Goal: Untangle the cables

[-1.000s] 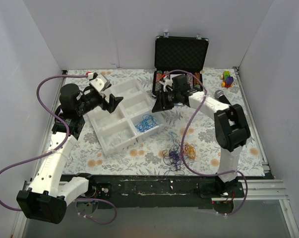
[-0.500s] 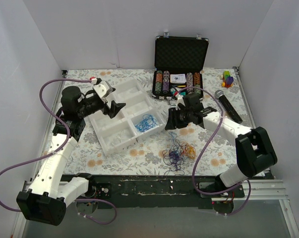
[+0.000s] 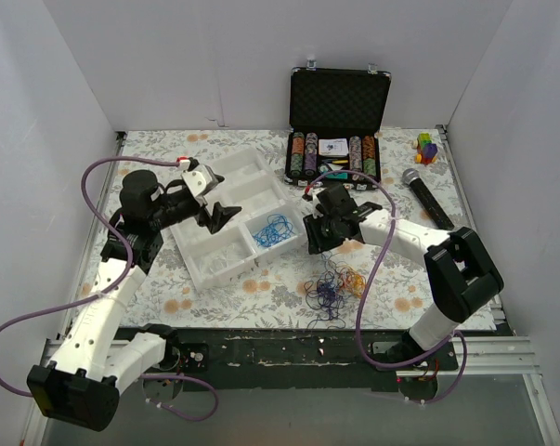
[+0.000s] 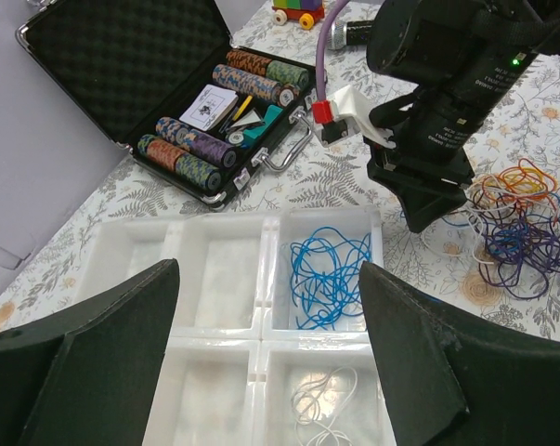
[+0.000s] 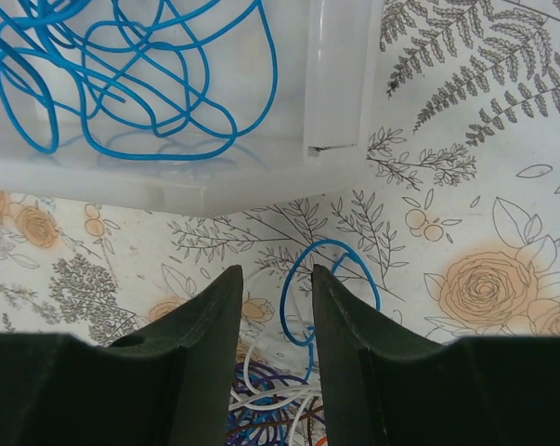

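The right tool [image 3: 315, 240] hangs low over the flowered tabletop [image 3: 168, 288], just off the corner of the white compartment tray [image 3: 205, 274]. In the right wrist view its two fingers [image 5: 196, 372] stand partly spread, with a narrow gap between them. The tabletop shows through this gap, and no wire can be seen pinched there.

Straight ahead of the gap, at twelve o'clock, a single blue loop [image 5: 328, 244] lies flat on the tabletop. It seems to run back into the tangle [image 5: 270, 409] of purple, white, blue and orange cables at six o'clock, at the bottom edge between the fingers. The loop is a rounded arch, about as wide as it is tall, open toward six o'clock. The fingers close from three and nine, so they would probably meet its strands crosswise, which is good for a pinch.

In the top view the tangle [image 3: 335, 283] lies near this tool, at about five o'clock from it.

The left tool [image 3: 222, 212] is spread wide and holds nothing; it hovers over the tray. In its wrist view one white cable [image 4: 328, 279] lies loose in a compartment, apart from the others. The tangle is well apart from this tool, at about four o'clock in the top view, so the right arm is clearly the nearer one. The poker chip case [image 3: 340, 102] stands open at twelve o'clock.
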Robot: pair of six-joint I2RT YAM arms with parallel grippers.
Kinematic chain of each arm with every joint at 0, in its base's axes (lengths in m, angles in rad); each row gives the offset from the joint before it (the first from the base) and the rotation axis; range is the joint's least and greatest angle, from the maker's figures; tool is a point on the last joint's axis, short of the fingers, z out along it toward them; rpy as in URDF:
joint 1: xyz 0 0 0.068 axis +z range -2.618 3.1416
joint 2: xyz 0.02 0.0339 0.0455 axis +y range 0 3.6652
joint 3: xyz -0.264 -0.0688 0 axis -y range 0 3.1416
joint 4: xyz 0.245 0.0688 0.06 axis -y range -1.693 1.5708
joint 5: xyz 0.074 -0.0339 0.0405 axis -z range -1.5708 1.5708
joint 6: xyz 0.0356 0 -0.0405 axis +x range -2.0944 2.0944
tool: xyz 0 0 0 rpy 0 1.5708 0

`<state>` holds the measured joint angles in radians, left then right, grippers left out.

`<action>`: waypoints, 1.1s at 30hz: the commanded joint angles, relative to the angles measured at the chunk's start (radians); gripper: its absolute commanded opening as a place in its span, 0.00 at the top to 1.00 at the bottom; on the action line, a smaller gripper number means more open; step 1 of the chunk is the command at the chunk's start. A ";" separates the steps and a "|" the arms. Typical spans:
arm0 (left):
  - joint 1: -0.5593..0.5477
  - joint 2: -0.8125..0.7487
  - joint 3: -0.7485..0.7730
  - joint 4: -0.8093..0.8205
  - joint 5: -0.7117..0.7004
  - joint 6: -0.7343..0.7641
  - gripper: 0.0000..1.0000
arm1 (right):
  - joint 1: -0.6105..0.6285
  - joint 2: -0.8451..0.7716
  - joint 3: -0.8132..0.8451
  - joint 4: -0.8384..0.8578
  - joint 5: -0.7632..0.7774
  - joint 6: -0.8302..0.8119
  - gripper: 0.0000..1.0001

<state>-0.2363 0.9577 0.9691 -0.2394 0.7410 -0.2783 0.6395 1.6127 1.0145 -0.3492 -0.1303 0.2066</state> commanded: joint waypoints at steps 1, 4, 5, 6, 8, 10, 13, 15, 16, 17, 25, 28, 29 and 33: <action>-0.005 -0.042 -0.015 -0.014 0.006 0.004 0.22 | 0.049 -0.003 0.047 -0.050 0.156 -0.041 0.56; -0.004 -0.054 -0.027 -0.014 0.003 -0.002 0.22 | 0.072 -0.016 0.044 -0.063 0.211 -0.050 0.57; -0.003 -0.059 -0.032 -0.014 0.001 -0.004 0.21 | 0.074 -0.016 0.042 -0.066 0.219 -0.053 0.58; -0.004 -0.062 -0.033 -0.014 -0.003 -0.005 0.22 | 0.075 -0.019 0.039 -0.066 0.218 -0.055 0.60; -0.003 -0.070 -0.038 -0.014 -0.009 -0.009 0.22 | 0.075 -0.022 0.035 -0.065 0.215 -0.056 0.62; -0.004 -0.082 -0.041 -0.014 -0.015 -0.010 0.22 | 0.081 -0.025 0.035 -0.068 0.216 -0.058 0.68; -0.004 -0.092 -0.049 -0.014 -0.022 -0.013 0.21 | 0.088 -0.030 0.036 -0.073 0.230 -0.059 0.84; -0.003 -0.100 -0.053 -0.014 -0.023 -0.018 0.21 | 0.091 -0.042 0.033 -0.067 0.238 -0.059 0.93; -0.003 -0.103 -0.056 -0.014 -0.023 -0.019 0.21 | 0.094 -0.043 0.033 -0.066 0.248 -0.061 0.96; -0.004 -0.106 -0.061 -0.014 -0.023 -0.021 0.21 | 0.095 -0.048 0.036 -0.065 0.261 -0.061 0.99; -0.003 -0.131 -0.078 -0.006 -0.035 -0.033 0.21 | 0.097 -0.137 0.044 -0.037 0.333 -0.067 0.99; -0.003 -0.139 -0.087 -0.001 -0.037 -0.038 0.21 | 0.097 -0.207 0.042 -0.005 0.330 -0.073 0.99; -0.004 -0.140 -0.090 0.000 -0.037 -0.039 0.21 | 0.097 -0.232 0.042 0.004 0.328 -0.075 0.99; -0.003 -0.148 -0.107 0.005 -0.032 -0.042 0.21 | 0.097 -0.335 0.039 0.065 0.276 -0.075 0.99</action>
<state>-0.2379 0.8368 0.8803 -0.2428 0.7139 -0.3107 0.7334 1.3762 1.0195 -0.3828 0.1726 0.1471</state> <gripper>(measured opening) 0.785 0.031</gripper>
